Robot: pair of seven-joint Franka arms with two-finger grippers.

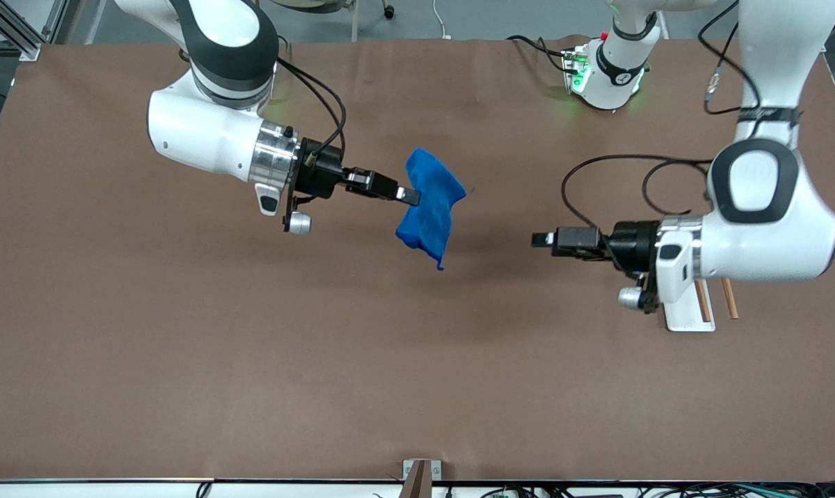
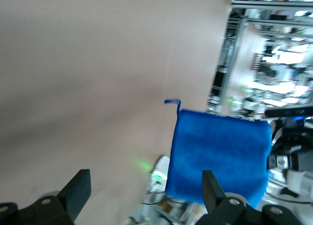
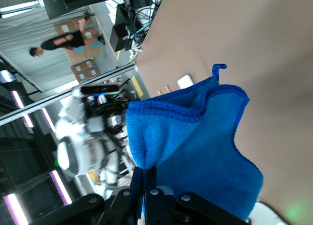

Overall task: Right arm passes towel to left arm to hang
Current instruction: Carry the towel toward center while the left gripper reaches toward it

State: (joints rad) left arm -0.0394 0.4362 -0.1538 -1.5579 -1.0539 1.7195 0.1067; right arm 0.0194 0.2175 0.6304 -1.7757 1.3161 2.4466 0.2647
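The bright blue towel (image 1: 429, 205) hangs in the air over the middle of the table, pinched at one edge by my right gripper (image 1: 411, 196), which is shut on it. In the right wrist view the towel (image 3: 195, 142) spreads out from the closed fingertips, its small loop tag (image 3: 218, 68) sticking out at a corner. My left gripper (image 1: 543, 240) is held slanting down over the table, pointing at the towel with a gap between them, its fingers open. The left wrist view shows the towel (image 2: 220, 159) ahead, off toward one finger (image 2: 211, 188), with nothing between the jaws.
A white stand with two wooden pegs (image 1: 701, 308) sits on the brown table (image 1: 251, 360) under the left arm's wrist. The left arm's base (image 1: 607, 69) with green lights stands at the table's edge farthest from the front camera.
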